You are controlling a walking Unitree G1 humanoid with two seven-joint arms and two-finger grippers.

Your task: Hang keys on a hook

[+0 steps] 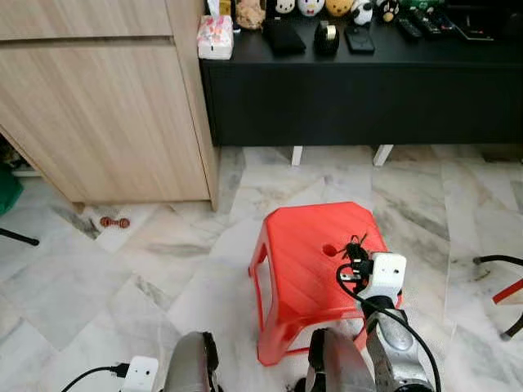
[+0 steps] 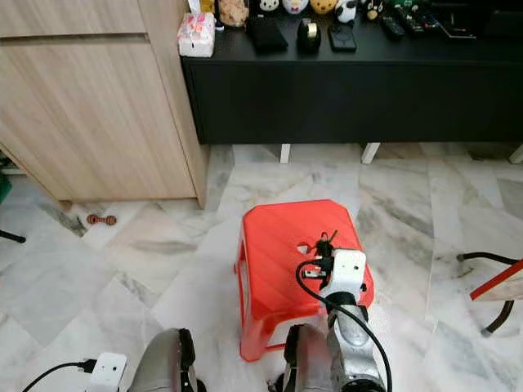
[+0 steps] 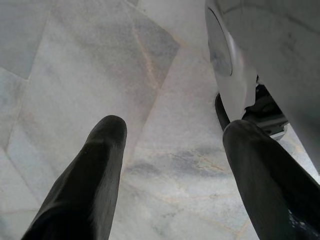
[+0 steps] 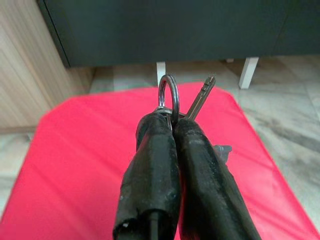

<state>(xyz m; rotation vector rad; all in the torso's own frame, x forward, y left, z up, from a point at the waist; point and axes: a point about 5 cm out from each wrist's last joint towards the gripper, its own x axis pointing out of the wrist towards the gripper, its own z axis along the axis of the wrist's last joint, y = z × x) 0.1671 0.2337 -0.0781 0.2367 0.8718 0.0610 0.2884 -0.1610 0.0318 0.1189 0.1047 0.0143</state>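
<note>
My right gripper (image 4: 171, 120) is shut on the keys (image 4: 172, 99): a metal ring pinched between the black fingertips, with a key sticking out beside it. In the eye views the right gripper (image 1: 355, 247) holds the keys (image 1: 354, 242) just above the red plastic stool (image 1: 302, 269), near its round centre hole. My left gripper (image 3: 170, 132) hangs low with its fingers (image 3: 102, 150) apart over the marble floor, holding nothing.
A wooden cabinet (image 1: 106, 106) stands at the left and a black low sideboard (image 1: 359, 90) at the back, with a tissue box (image 1: 216, 37), remotes and small figures on top. A small brown object (image 1: 114, 222) lies on the floor. Dark legs of a chair or stool stand at the right.
</note>
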